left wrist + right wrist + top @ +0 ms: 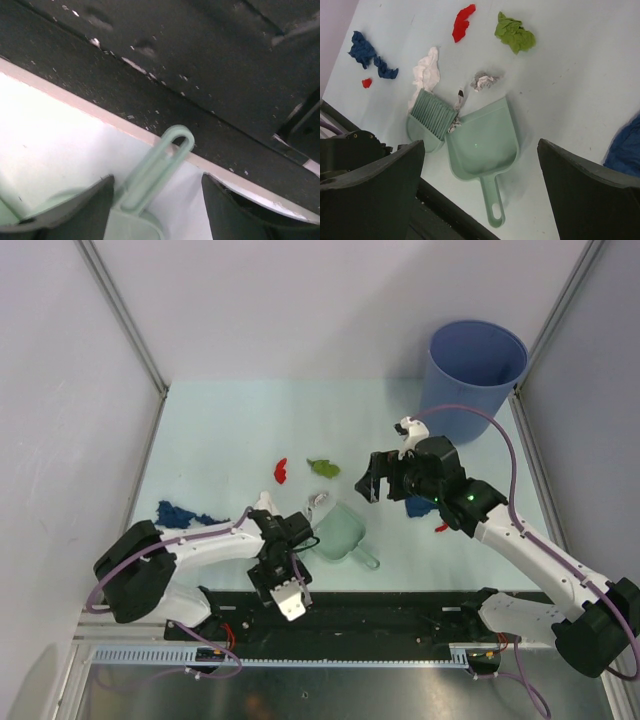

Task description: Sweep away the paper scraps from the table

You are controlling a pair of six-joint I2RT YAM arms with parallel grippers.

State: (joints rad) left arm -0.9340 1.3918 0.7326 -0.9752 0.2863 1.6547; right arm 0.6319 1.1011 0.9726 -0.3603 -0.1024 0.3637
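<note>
Tbl (220, 420): scraps (515, 34) apart frm both jaws

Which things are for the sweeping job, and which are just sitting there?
For the job: paper scraps, brush, dustpan, table, probably the blue bucket.
Just there: black rail, grey post.

The brush (431, 120) lies just beside the dustpan (482, 145) on the table (570, 75), paper scraps (515, 32) scattered beyond them.
</note>
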